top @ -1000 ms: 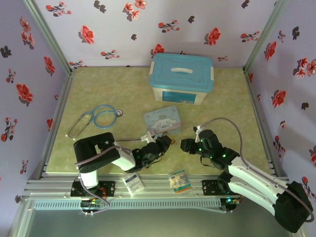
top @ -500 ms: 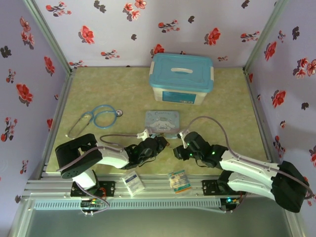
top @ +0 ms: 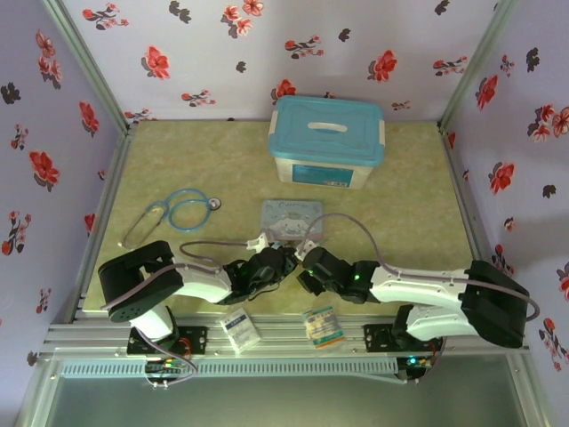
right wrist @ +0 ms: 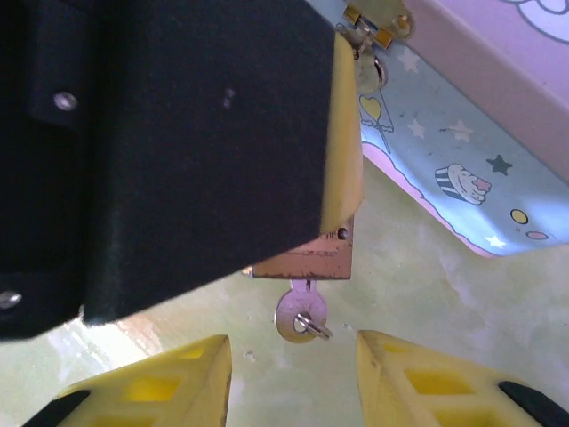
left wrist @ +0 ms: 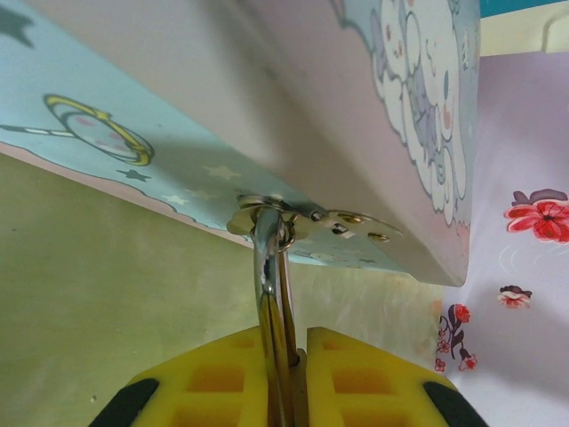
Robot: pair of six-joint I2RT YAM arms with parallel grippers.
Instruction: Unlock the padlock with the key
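Observation:
The padlock's brass body hangs under my left gripper's yellow finger. Its silver shackle passes through the hasp of the pale-blue cartoon tin. My left gripper is shut on the padlock. The small grey key sticks out of the padlock's underside, with a little ring through its round head. My right gripper is open just below the key, one yellow finger on each side, touching nothing. In the top view the two grippers meet nose to nose in front of the tin, left and right.
A white tub with a blue lid stands at the back. A blue stethoscope lies at the left. Two small packets lie on the rail at the near edge. Floral walls close in the green mat.
My right arm has swung left and stretched low until its gripper reached the padlock. The left arm dropped lower early on and the tin settled flat; the left has held still since.

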